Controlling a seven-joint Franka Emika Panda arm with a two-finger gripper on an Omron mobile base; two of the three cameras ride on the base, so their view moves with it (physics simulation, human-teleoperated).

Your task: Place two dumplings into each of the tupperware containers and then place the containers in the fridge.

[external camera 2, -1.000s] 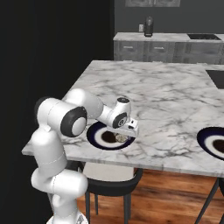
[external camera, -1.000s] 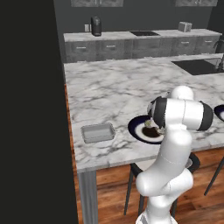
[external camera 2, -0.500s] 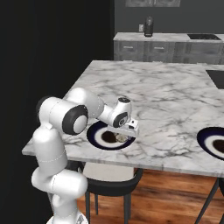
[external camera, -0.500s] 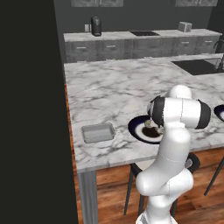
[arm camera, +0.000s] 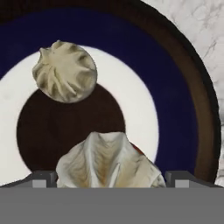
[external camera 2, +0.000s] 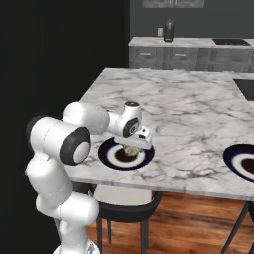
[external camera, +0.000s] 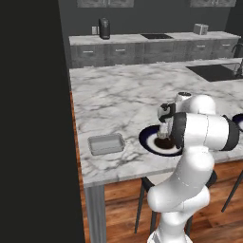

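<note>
My gripper [arm camera: 111,181] hangs low over a round dark blue plate [arm camera: 183,100] with a white ring and a dark brown sauce centre. It is closed on one pale dumpling [arm camera: 109,162] between its fingertips [arm camera: 43,179]. A second dumpling [arm camera: 64,72] lies farther up on the white ring. From the base views the gripper [external camera: 164,135] [external camera 2: 131,148] points down at the plate [external camera: 148,138] [external camera 2: 105,155] near the island's front edge. One grey tupperware container [external camera: 106,144] sits left of the plate with nothing visible in it. The fridge is out of view.
Another dark blue plate [external camera 2: 240,161] [external camera: 238,118] lies to the right on the marble island [external camera: 118,95]. Dark stools [external camera 2: 124,201] stand under the front edge. A back counter holds a black kettle [external camera: 104,28]. A dark wall rises at the left.
The hand has shifted only a little above the plate. A dumpling has been taken hold of, and nothing let go.
</note>
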